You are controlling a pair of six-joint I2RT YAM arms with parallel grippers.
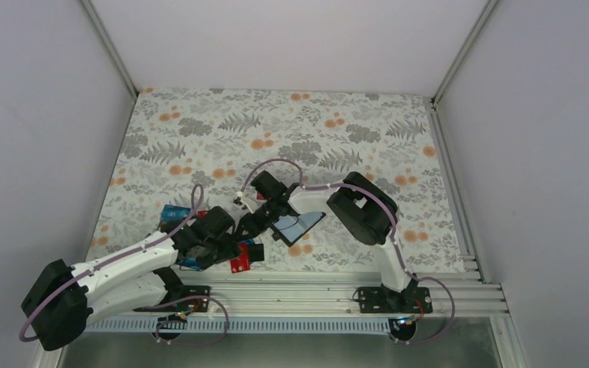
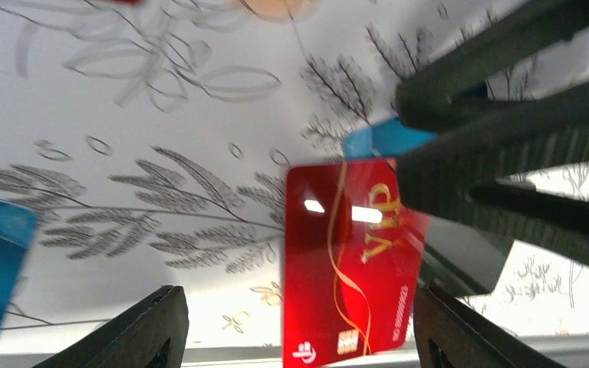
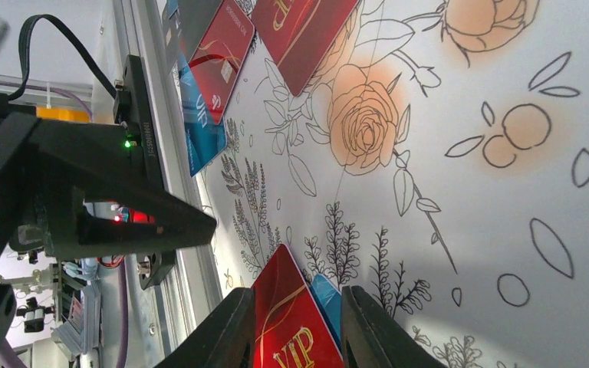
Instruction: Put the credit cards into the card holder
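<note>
My right gripper [image 3: 299, 303] is part open over a red VIP credit card [image 3: 295, 330], with a blue card [image 3: 328, 300] behind it. In the left wrist view this red card [image 2: 349, 261] lies on the cloth, with the right gripper's fingers [image 2: 506, 153] part open by its upper right corner. My left gripper [image 2: 303, 337] stands open, one finger on each side of the card's lower end, not touching it. From above, the two grippers meet near the table's front, left [image 1: 228, 247] and right [image 1: 250, 234]. The card holder [image 1: 303, 224] lies open just to their right, grey-blue inside up.
More cards lie on the floral cloth: blue ones [image 1: 172, 213] left of the left arm, two red ones [image 3: 218, 57] [image 3: 307, 31] and a blue one [image 3: 199, 130] in the right wrist view. The metal rail [image 1: 314, 287] runs along the front edge.
</note>
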